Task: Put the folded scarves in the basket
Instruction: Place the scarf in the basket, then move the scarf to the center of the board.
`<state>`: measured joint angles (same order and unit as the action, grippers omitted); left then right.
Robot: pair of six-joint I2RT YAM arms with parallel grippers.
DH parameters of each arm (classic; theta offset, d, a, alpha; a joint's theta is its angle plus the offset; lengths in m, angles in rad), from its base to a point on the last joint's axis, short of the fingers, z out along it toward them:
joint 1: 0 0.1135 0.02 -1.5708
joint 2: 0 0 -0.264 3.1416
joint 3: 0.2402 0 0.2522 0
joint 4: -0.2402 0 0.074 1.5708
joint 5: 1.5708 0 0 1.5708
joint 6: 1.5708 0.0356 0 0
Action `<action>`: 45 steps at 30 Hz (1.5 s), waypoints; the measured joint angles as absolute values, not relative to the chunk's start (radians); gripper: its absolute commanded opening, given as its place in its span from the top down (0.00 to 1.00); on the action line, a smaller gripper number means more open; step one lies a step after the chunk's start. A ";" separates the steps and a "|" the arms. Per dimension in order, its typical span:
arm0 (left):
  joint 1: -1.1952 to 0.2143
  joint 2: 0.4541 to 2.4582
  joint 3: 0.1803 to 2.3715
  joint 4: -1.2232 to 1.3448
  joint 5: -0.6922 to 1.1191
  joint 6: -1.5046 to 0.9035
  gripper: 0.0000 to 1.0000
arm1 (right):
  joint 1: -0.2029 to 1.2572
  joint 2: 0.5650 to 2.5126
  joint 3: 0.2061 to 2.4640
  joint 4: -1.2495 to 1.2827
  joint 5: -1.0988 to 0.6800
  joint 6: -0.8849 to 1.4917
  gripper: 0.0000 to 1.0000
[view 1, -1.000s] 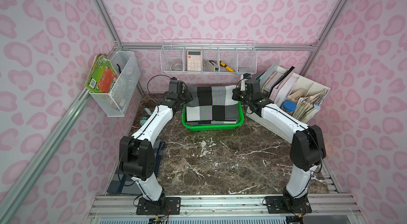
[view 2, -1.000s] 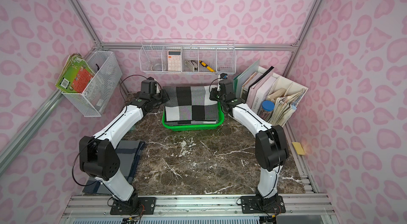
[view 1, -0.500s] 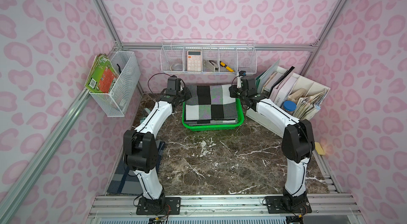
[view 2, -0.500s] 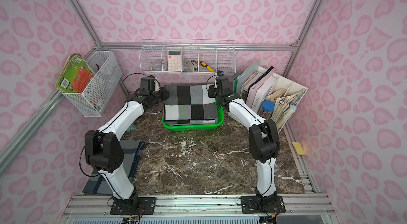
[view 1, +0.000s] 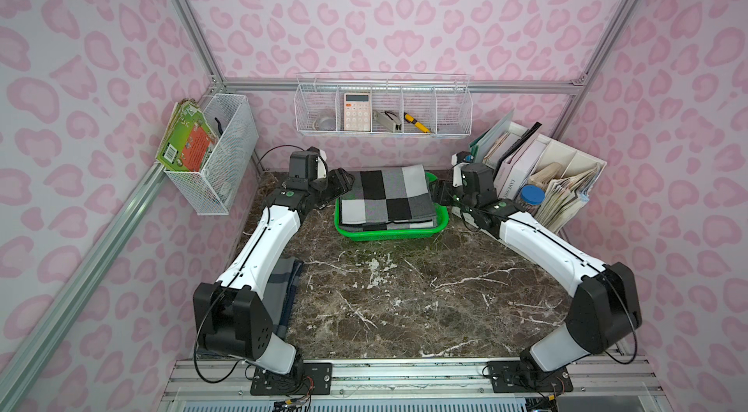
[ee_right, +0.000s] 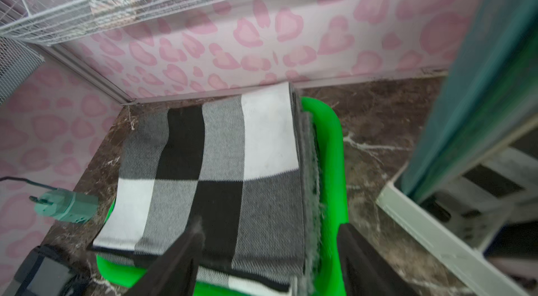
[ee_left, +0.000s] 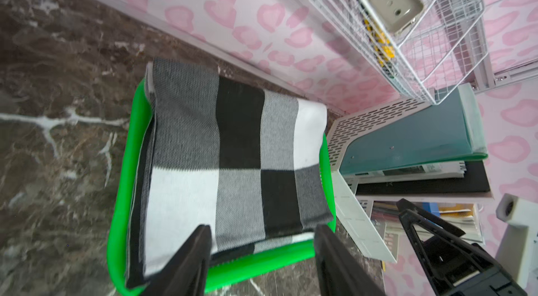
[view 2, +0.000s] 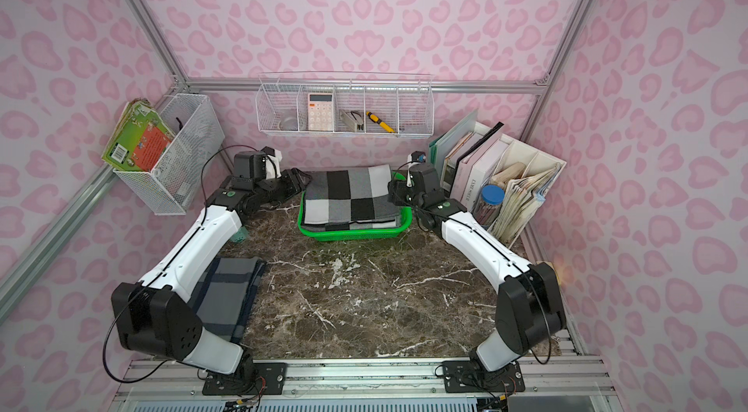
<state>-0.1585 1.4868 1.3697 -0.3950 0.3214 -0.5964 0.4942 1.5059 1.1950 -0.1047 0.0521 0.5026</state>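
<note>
The folded scarf (view 1: 386, 197) (view 2: 350, 197), checked black, grey and white, lies flat in the bright green basket (view 1: 388, 232) (view 2: 352, 234) at the back middle of the table. Its far edge covers the basket's back rim. My left gripper (view 1: 342, 183) (ee_left: 262, 229) hovers at the scarf's left edge, open, with nothing between its fingers. My right gripper (view 1: 437, 193) (ee_right: 270, 224) stands open at the right edge, one finger over the scarf (ee_right: 215, 181), the other outside the basket's rim (ee_right: 332, 163). The scarf (ee_left: 233, 157) fills most of the basket (ee_left: 262, 259).
A second folded grey-blue cloth (view 2: 226, 292) lies under my left arm. A white file organiser (view 1: 538, 175) with books and a blue-lidded jar (view 1: 531, 195) stands close to the right of the basket. White wire baskets (view 1: 382, 108) (view 1: 218, 155) hang on the walls. A small teal plug (ee_right: 67, 205) lies left of the basket.
Both grippers were shut on the scarf's side edges; they have opened and let go. The scarf has settled into the basket.
</note>
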 measured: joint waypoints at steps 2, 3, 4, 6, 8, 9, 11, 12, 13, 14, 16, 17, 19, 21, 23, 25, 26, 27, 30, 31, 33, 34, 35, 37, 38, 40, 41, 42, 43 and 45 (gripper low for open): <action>-0.164 1.423 1.314 -0.438 0.323 -0.599 0.39 | 0.496 1.408 1.068 -0.086 0.052 0.523 0.17; -0.169 1.381 1.279 -0.461 0.322 -0.599 0.39 | 0.496 1.358 1.006 -0.077 0.057 0.527 0.15; -0.173 1.349 1.255 -0.481 0.319 -0.599 0.39 | 0.498 1.325 0.963 -0.064 0.063 0.528 0.15; -0.185 1.283 1.200 -0.529 0.310 -0.599 0.39 | 0.496 1.248 0.868 -0.049 0.080 0.532 0.14; -0.196 1.231 1.148 -0.582 0.290 -0.600 0.39 | 0.492 1.183 0.785 -0.035 0.097 0.546 0.14; -0.197 1.208 1.126 -0.617 0.287 -0.601 0.39 | 0.490 1.149 0.741 -0.031 0.104 0.553 0.14; -0.197 1.165 1.079 -0.672 0.248 -0.604 0.40 | 0.487 1.094 0.669 -0.020 0.114 0.572 0.14; -0.197 1.145 1.050 -0.692 0.224 -0.607 0.39 | 0.487 1.071 0.641 -0.020 0.117 0.576 0.14; -0.197 1.130 1.025 -0.709 0.204 -0.608 0.39 | 0.487 1.047 0.613 -0.018 0.116 0.582 0.14; -0.196 1.115 0.996 -0.728 0.171 -0.626 0.39 | 0.487 1.023 0.587 -0.014 0.115 0.593 0.15; -0.186 1.100 0.949 -0.770 0.109 -0.640 0.39 | 0.487 0.978 0.542 -0.010 0.116 0.608 0.15; -0.179 1.097 0.930 -0.785 0.075 -0.654 0.39 | 0.487 0.953 0.518 -0.007 0.115 0.622 0.15; -0.167 1.097 0.905 -0.797 0.019 -0.656 0.39 | 0.487 0.913 0.479 0.000 0.115 0.635 0.15; -0.152 1.108 0.883 -0.799 -0.028 -0.674 0.39 | 0.487 0.876 0.442 0.003 0.115 0.657 0.15; -0.133 1.122 0.866 -0.795 -0.064 -0.678 0.39 | 0.487 0.845 0.416 0.000 0.114 0.663 0.16; -0.110 1.133 0.847 -0.786 -0.099 -0.685 0.39 | 0.487 0.813 0.392 0.002 0.105 0.679 0.16; -0.098 1.140 0.841 -0.780 -0.112 -0.685 0.39 | 0.487 0.796 0.379 0.001 0.102 0.680 0.16; -0.087 1.148 0.835 -0.773 -0.123 -0.686 0.39 | 0.487 0.776 0.363 -0.001 0.100 0.687 0.16; -0.058 1.187 0.828 -0.741 -0.150 -0.698 0.40 | 0.487 0.720 0.319 -0.005 0.097 0.705 0.16; -0.043 1.199 0.824 -0.728 -0.145 -0.703 0.40 | 0.487 0.698 0.306 -0.009 0.096 0.707 0.17; 0.004 1.222 0.809 -0.694 -0.130 -0.708 0.40 | 0.487 0.653 0.282 -0.015 0.095 0.717 0.16; 0.020 1.231 0.805 -0.684 -0.124 -0.712 0.41 | 0.487 0.630 0.271 -0.018 0.093 0.728 0.16; 0.033 1.244 0.802 -0.672 -0.123 -0.720 0.41 | 0.487 0.609 0.261 -0.019 0.092 0.731 0.17; 0.044 1.270 0.805 -0.656 -0.120 -0.726 0.41 | 0.487 0.572 0.242 -0.022 0.090 0.733 0.17; 0.050 1.284 0.809 -0.648 -0.121 -0.726 0.41 | 0.487 0.555 0.234 -0.027 0.089 0.736 0.16; 0.070 1.310 0.812 -0.632 -0.120 -0.726 0.42 | 0.487 0.525 0.219 -0.036 0.090 0.739 0.17; 0.083 1.322 0.812 -0.624 -0.119 -0.726 0.43 | 0.487 0.510 0.215 -0.045 0.092 0.740 0.17; 0.096 1.333 0.815 -0.619 -0.115 -0.727 0.44 | 0.487 0.495 0.211 -0.054 0.093 0.741 0.17; 0.105 1.345 0.821 -0.613 -0.114 -0.730 0.45 | 0.487 0.483 0.208 -0.060 0.094 0.746 0.17; 0.110 1.371 0.839 -0.604 -0.115 -0.730 0.46 | 0.487 0.454 0.200 -0.076 0.095 0.748 0.17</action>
<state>0.1097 1.3708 0.8387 -0.6044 -0.1146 -0.7300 0.4870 0.4538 0.2001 -0.0765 0.0948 0.7479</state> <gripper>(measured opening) 0.547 0.834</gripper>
